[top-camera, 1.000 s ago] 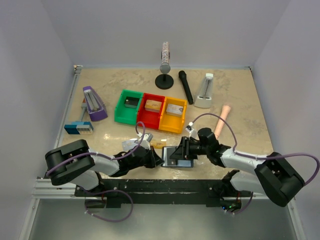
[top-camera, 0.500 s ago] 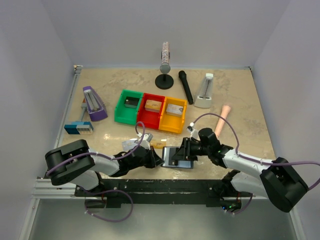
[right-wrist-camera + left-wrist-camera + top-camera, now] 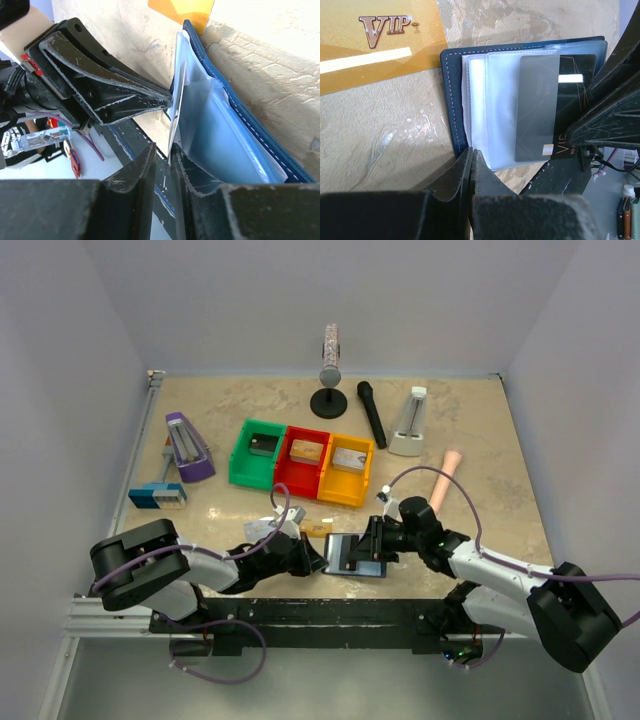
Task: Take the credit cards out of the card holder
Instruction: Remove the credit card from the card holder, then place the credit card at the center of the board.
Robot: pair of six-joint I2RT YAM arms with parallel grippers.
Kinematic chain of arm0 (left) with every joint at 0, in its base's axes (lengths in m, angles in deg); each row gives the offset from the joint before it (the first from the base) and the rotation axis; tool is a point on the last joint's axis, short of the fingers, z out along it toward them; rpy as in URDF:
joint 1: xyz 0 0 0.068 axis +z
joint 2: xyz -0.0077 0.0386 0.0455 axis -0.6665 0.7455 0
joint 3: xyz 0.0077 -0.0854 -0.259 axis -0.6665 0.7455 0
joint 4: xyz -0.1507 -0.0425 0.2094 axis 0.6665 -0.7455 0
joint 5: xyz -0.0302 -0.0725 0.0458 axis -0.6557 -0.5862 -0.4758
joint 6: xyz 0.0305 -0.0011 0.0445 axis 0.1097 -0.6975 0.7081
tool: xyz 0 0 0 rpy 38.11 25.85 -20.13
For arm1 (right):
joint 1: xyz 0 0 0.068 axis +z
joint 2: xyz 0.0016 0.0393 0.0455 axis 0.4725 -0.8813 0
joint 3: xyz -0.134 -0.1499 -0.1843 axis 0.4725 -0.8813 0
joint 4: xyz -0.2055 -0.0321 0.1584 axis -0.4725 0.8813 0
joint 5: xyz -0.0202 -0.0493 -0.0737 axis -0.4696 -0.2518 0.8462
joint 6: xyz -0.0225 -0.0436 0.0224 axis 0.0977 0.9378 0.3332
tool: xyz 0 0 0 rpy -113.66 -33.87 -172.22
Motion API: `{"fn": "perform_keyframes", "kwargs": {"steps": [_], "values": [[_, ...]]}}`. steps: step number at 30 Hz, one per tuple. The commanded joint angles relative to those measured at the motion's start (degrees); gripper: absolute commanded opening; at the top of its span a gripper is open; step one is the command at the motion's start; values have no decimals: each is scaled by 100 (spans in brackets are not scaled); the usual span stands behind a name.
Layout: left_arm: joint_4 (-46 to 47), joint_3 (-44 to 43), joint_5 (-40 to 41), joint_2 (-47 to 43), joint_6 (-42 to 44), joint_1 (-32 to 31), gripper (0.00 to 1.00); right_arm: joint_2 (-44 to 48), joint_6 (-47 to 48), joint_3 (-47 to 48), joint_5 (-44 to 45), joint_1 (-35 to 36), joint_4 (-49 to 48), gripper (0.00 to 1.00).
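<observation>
Left wrist view: card holder (image 3: 451, 100) lies open, with left gripper (image 3: 471, 152) clamped shut on its 6 o'clock edge. Black card, long axis 12-to-6, sits partly under a translucent sleeve. Right gripper (image 3: 164, 150), nearer at 3 o'clock, is closing on the black card. Yellow-gold card (image 3: 375, 45) lies free at 10 o'clock.

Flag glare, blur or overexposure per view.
Top view: sharp, evenly lit, mild sheen on the table. Left wrist: its fingers blurred; wallet and gold card crisp. Right wrist: fingers soft, edge-on card between them sharp, table brightly lit.
</observation>
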Motion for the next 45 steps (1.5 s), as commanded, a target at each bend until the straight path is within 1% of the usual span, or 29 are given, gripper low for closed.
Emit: {"fn": "perform_keyframes", "kwargs": {"steps": [1, 4, 8, 13, 23, 35, 41, 45], "values": [[-584, 220, 225, 155, 31, -7, 0, 63, 94, 241, 31, 25, -54, 20], [-576, 229, 216, 138, 49, -7, 0, 54, 85, 241, 40, 25, -54, 17], [-567, 229, 216, 138, 49, -7, 0, 63, 112, 232, 75, 25, -27, 8], [-549, 238, 207, 129, 49, -7, 0, 133, 138, 258, 154, 16, 130, 0], [-532, 256, 216, 120, 66, -7, 0, 792, 568, 531, 505, -36, 1387, 0], [-593, 264, 234, -108, 163, -7, 0, 1653, 683, 794, 734, -45, 2345, 0], [-874, 378, 286, -485, 128, -7, 0, 1856, 464, 786, 866, -54, 2364, 0], [-1085, 572, 418, -977, 31, -7, 0, 1909, 86, 558, 919, -45, 1899, 0]]}}
